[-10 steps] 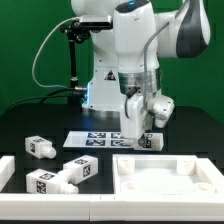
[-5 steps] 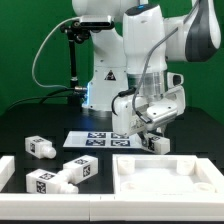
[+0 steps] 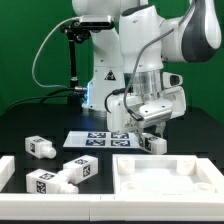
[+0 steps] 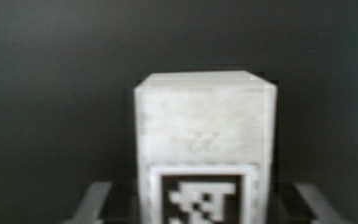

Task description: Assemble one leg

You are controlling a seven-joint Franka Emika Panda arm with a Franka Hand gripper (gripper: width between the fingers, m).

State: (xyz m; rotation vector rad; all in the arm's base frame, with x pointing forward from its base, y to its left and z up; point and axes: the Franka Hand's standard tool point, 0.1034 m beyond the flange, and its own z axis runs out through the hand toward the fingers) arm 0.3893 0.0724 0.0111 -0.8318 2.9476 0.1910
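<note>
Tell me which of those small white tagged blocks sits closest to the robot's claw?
The chunky white plastic leg directly under the gripper, alone on the exterior view's right. The other three legs lie well apart at its left.

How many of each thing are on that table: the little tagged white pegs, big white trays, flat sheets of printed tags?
legs: 4
tray-like panel: 1
marker board: 1
Total: 6
</note>
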